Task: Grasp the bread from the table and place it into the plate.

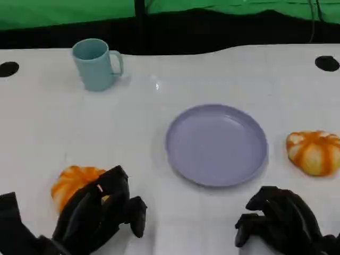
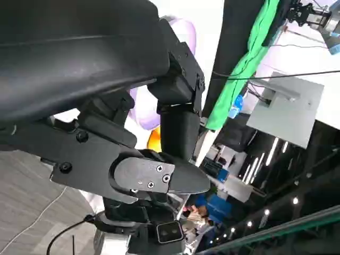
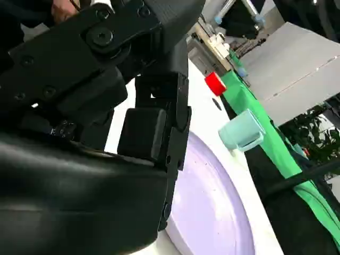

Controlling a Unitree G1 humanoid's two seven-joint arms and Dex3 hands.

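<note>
While bare counter rings the plate, left robot hand curls over bread at 8 o'clock, grasp unclear; right robot hand curled, holding nothing.

Bare counter lies between the left bread and the plate; the mug stands well back.

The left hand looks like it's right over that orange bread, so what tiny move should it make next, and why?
Probably opening its fingers over the bread. The left hand sits over that bread's near side with fingers curled, seemingly not gripping it, and the purple plate is bare.
</note>
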